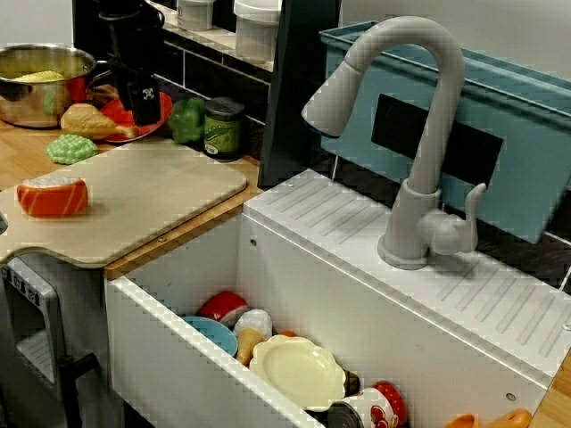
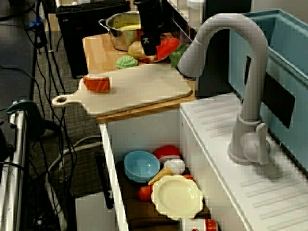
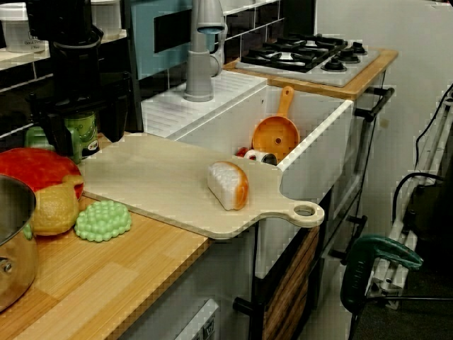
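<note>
My black gripper [image 1: 143, 114] hangs over the red plate [image 1: 163, 107] at the back of the wooden counter, above a tan toy chicken drumstick. In the view along the counter, the gripper [image 3: 86, 134] has its fingers [image 3: 127, 117] spread wide, with the green can [image 3: 86, 138] showing between them and nothing held. In the view from above the sink, the gripper [image 2: 150, 50] stands just over the plate [image 2: 168, 47]. A salmon-topped rice piece [image 1: 52, 196] lies apart on the cutting board [image 1: 152, 192].
A steel pot [image 1: 40, 85] with yellow food, a green bumpy piece [image 1: 71, 149], a green vegetable [image 1: 187, 120] and a can [image 1: 223, 127] ring the plate. The sink [image 1: 178, 357] holds a cream plate [image 1: 297, 370], a blue bowl [image 2: 141, 166] and cups. Beside it rises the grey faucet [image 1: 419, 134].
</note>
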You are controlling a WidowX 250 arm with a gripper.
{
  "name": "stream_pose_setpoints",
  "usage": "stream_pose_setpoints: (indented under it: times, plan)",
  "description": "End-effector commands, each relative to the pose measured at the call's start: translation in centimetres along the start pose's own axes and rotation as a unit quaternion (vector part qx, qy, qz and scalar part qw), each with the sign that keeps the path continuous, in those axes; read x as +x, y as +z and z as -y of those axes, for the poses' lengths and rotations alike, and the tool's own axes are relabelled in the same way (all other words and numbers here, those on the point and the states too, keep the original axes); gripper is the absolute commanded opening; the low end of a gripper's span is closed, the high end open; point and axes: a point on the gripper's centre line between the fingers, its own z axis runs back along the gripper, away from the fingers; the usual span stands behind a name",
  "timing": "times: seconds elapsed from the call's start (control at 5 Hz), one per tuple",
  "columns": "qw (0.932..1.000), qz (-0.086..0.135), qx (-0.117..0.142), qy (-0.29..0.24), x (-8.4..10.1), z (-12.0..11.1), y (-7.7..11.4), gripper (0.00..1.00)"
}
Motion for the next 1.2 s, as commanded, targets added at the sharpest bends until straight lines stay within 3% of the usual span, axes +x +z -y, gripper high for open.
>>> stream_pose_setpoints:
  times: [0.0, 0.2, 0.4, 0.6, 0.8, 1.0]
  plan:
    - [0.9993, 0.019, 0.030, 0.014, 0.9, -3.2, 1.7, 1.00]
    - [0.9989, 0.013, 0.040, 0.020, 0.6, -4.2, 1.2, 1.00]
    - [0.9993, 0.009, 0.034, 0.012, 0.4, -4.7, 1.2, 1.00]
    - [0.9990, -0.030, 0.023, -0.024, -0.1, -4.6, 1.3, 1.00]
    - [0.9962, -0.041, -0.006, -0.076, -0.9, -4.5, 2.2, 1.00]
    - [0.9930, -0.039, -0.028, -0.108, -1.4, -4.3, 2.9, 1.00]
